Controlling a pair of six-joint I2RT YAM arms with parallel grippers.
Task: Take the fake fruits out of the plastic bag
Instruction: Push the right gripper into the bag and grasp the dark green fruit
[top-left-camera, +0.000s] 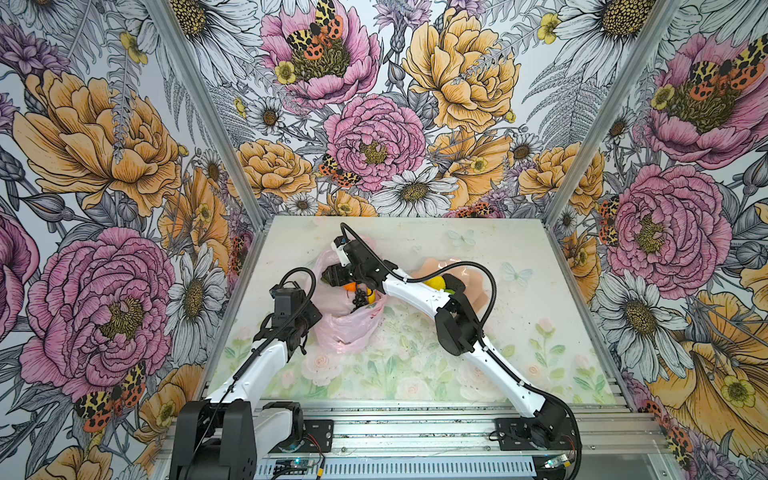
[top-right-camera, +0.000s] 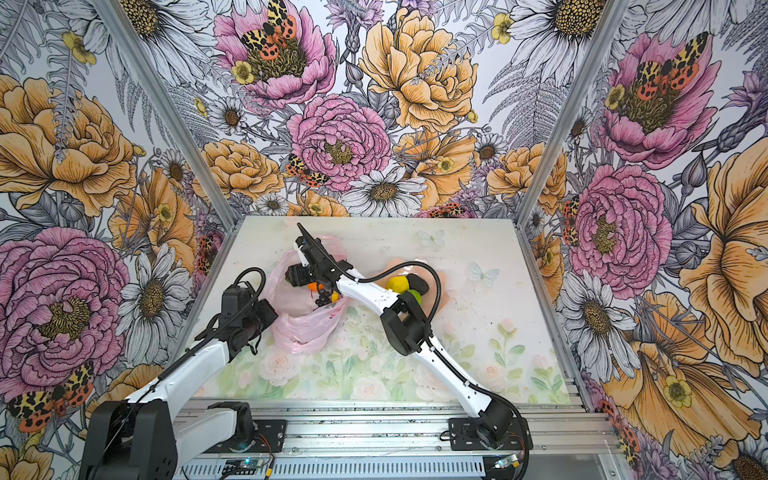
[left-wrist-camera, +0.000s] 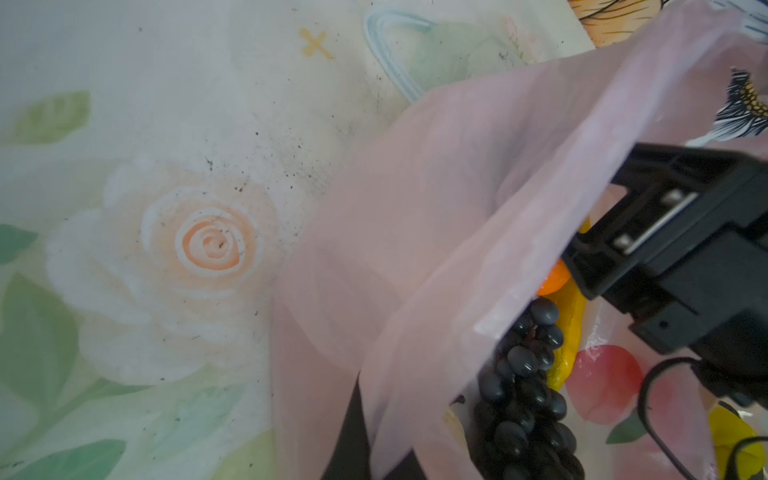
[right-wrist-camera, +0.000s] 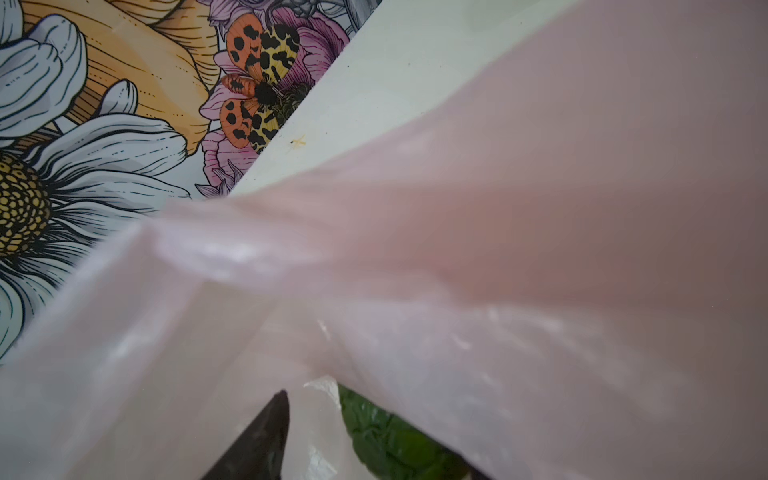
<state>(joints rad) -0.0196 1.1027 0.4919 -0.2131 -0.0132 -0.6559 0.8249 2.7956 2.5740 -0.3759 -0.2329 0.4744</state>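
Pink film of the plastic bag, lying at nine o'clock on the counter, is being pinched at its rim by the left gripper. The right gripper is reaching inside beside a green fruit, its grip impossible to tell; loose film is draping over it and risks being nipped too, dragging the bag along.

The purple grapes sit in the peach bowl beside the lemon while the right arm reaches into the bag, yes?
No: the left wrist view shows the grape bunch in the plastic bag. The lemon is in the bowl; the right gripper reaches into the bag.
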